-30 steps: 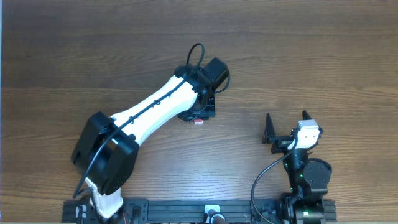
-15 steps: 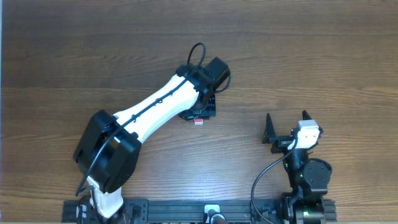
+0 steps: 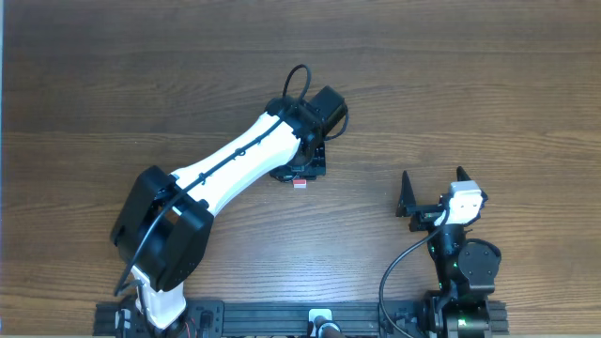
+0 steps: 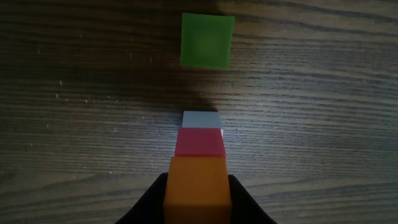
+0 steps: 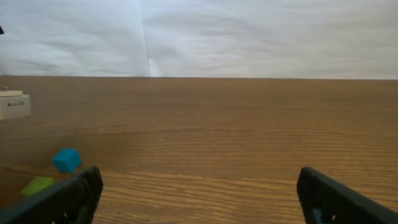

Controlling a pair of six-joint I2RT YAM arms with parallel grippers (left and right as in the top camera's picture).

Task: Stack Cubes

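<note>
Moved: nothing you can see; both arms sit as before.
Left claw (image 4: pixel 196 200): pinching the orange cube (image 4: pixel 196 177), right above the red cube (image 4: pixel 199 142); contact unclear.
Red cube: atop 1 grey cube (image 4: pixel 201 119) on the table (image 3: pixel 141 75).
Green cube (image 4: pixel 207 40): near the red cube, apart from it.
Right claw (image 3: pixel 432 190): spread wide, well apart from the red cube.

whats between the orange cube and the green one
In the left wrist view, a red cube and then a white cube sit past the orange cube; after them, bare table up to the green cube.
</note>
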